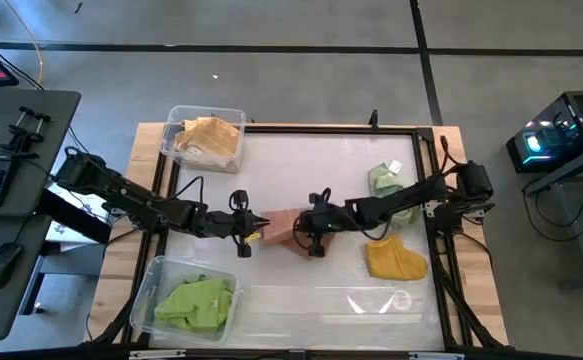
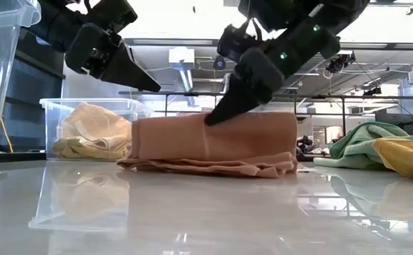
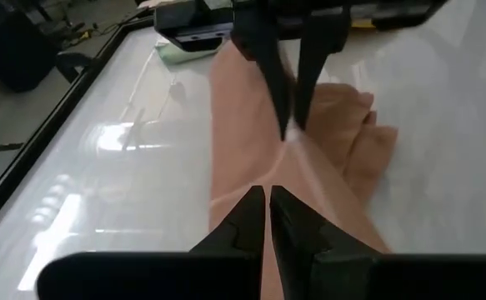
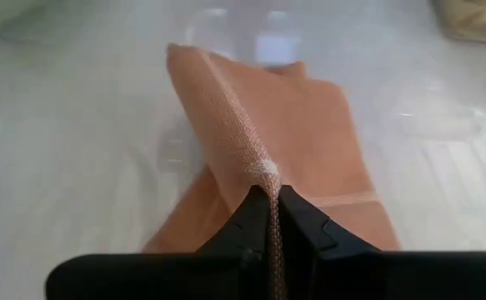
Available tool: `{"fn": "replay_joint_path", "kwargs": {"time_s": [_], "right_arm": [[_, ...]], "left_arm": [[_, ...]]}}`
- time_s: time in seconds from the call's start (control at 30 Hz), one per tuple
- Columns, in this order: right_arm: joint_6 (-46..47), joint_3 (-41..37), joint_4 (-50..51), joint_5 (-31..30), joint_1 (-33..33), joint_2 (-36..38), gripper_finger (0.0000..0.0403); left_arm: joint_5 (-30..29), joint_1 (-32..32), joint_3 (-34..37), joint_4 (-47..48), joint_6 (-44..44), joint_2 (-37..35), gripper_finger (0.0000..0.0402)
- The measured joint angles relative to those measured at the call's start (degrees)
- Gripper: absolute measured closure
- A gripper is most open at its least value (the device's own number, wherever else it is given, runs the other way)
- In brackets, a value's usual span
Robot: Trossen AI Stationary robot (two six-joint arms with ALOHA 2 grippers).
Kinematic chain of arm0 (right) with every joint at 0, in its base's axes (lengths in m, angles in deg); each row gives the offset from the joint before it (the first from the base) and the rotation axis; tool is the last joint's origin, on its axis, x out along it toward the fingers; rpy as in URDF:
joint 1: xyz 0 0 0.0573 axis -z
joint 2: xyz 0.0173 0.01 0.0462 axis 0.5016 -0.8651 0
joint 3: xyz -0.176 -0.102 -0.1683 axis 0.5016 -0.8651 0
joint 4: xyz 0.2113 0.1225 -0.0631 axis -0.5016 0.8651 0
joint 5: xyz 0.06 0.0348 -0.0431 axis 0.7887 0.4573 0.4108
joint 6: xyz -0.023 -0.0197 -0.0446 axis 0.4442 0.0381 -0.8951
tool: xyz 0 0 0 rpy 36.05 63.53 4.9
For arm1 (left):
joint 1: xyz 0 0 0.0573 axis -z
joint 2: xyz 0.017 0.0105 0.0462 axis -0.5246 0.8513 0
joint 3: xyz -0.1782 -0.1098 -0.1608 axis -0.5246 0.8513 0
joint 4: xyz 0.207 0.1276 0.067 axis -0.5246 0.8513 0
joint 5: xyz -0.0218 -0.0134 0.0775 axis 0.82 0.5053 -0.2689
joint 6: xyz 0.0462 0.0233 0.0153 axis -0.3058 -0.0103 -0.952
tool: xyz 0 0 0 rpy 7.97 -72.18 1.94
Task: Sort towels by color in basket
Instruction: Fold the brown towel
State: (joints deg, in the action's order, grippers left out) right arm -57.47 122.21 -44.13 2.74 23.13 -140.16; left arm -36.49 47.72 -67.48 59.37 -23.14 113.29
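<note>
A dusty pink towel [image 1: 283,230] stands tented at the table's middle, its lower folds [image 2: 206,167] on the table. My right gripper [image 4: 265,196] reaches in from the right and is shut on its top ridge. My left gripper [image 3: 267,198] comes from the left, shut and with nothing in it. It hovers just above the towel's left end [image 2: 137,127]; in the low view its tip [image 2: 156,88] shows clear of the cloth. A sage green towel [image 1: 389,183] and a mustard yellow towel [image 1: 396,258] lie at the right. My right gripper pinches a raised fold along the pink towel's top ridge [image 4: 261,169] between its two fingers. The fingers slant down from the table's right side and lie along the ridge. The towel stands up below them like a tent, its bottom edge [image 2: 263,168] on the table.
A clear basket [image 1: 233,112] at the far left holds a tan checked towel [image 1: 211,135]. Another clear basket [image 1: 151,280] at the near left holds a lime green towel [image 1: 196,302]. A black frame [image 1: 321,128] borders the white work surface.
</note>
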Motion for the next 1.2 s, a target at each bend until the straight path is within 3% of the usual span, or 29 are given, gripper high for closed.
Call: {"fn": "replay_joint_path", "kwargs": {"time_s": [0.1,0.2,0.27,0.4,0.47,0.53,0.7,0.77,0.93,1.2], "right_arm": [[-0.07,1.85,3.31,-7.02,-1.13,0.01,0.0396],[4.50,6.25,13.05,-11.58,-1.57,1.49,0.0396],[7.49,10.36,20.40,-4.45,-1.12,1.79,0.0396],[5.02,15.17,24.78,18.07,-1.20,1.79,0.0396],[4.13,15.52,24.52,21.79,-0.90,1.79,0.0396],[3.69,15.46,25.75,17.15,0.66,1.79,0.0396],[8.08,12.49,26.18,-6.21,4.04,1.76,0.0396],[8.75,11.63,25.94,-10.61,4.77,1.76,0.0395],[3.89,8.78,22.38,-10.28,5.06,1.76,0.0393],[7.19,3.25,12.82,-7.14,4.89,1.56,0.0392]], "left_arm": [[-0.04,0.00,0.00,-0.45,-0.01,0.02,0.0392],[-0.04,0.00,0.00,-1.71,-0.01,0.02,0.0392],[-0.06,0.17,0.00,-2.18,-0.12,0.02,0.0392],[-0.04,0.46,0.00,-3.09,-1.02,0.02,0.0392],[-0.04,0.46,0.00,-3.13,-1.02,0.02,0.0392],[-0.04,0.46,0.00,-3.13,-0.67,0.02,0.0392],[-0.09,0.44,0.00,-2.94,-0.06,0.02,0.0392],[-0.09,0.46,0.00,-2.84,-0.06,0.02,0.0392],[-0.09,0.46,0.00,-2.81,-0.06,0.02,0.0392],[-0.09,0.39,0.00,-2.81,0.86,0.00,0.0392]]}}
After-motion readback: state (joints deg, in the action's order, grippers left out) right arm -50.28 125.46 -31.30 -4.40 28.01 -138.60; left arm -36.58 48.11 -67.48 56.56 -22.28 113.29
